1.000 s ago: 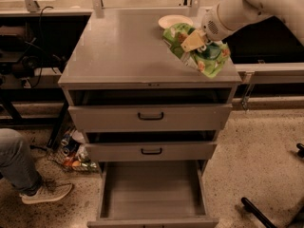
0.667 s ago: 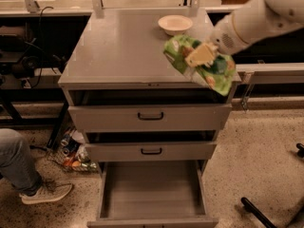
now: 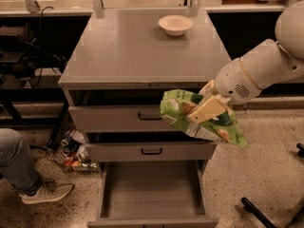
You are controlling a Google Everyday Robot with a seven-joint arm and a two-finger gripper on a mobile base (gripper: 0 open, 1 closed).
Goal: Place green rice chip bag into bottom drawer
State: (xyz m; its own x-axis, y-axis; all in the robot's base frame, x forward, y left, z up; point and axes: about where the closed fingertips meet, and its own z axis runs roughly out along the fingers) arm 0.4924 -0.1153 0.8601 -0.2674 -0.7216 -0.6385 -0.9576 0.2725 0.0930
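Observation:
My gripper (image 3: 202, 109) is shut on the green rice chip bag (image 3: 183, 109), a crinkly bright-green pouch with pale chip pictures. It holds the bag in the air in front of the cabinet's right side, level with the top two drawers. The bag hangs tilted, its lower end toward the right. The bottom drawer (image 3: 151, 190) is pulled out below, with a wide flat grey interior, and lies down and left of the bag. My white arm reaches in from the right.
A cream bowl (image 3: 175, 24) stands on the grey cabinet top (image 3: 123, 51). The two upper drawers with black handles (image 3: 150, 116) are slightly ajar. A person's leg and shoe (image 3: 33, 184) are at lower left, near clutter under the bench. A black chair base (image 3: 266, 215) is at lower right.
My gripper has carried the bag off the cabinet top, forward and down past the front edge, to hang in front of the upper drawers. The bowl has stayed put.

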